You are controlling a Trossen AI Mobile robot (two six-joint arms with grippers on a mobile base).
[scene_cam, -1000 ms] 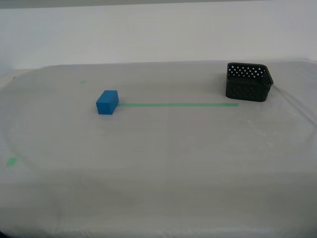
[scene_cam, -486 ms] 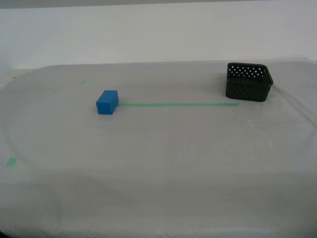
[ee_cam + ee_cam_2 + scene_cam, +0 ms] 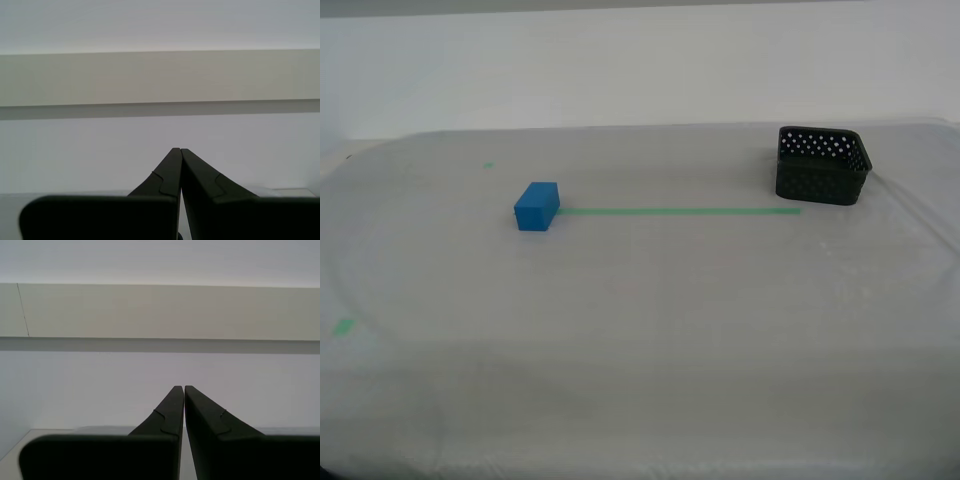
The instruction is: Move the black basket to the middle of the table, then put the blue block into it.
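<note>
My first gripper (image 3: 179,150) and my second gripper (image 3: 183,387): fingers pressed together on nothing, facing the wall. Black basket (image 3: 822,165) sits on the table (image 3: 650,300) at the exterior view's right, by one end of the green tape line (image 3: 680,211); blue block (image 3: 537,206) at the other end, well apart

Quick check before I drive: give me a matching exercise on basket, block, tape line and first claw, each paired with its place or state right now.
Column one:
1. black basket
2. blue block
3. green tape line
4. my first claw

Column two:
A. shut, holding nothing, facing a pale wall
B. at the end of the line toward the exterior view's left
C. runs between block and basket
D. far side of the table, toward the exterior view's right, empty

Pairs: 1-D, 2-B, 3-C, 4-A
</note>
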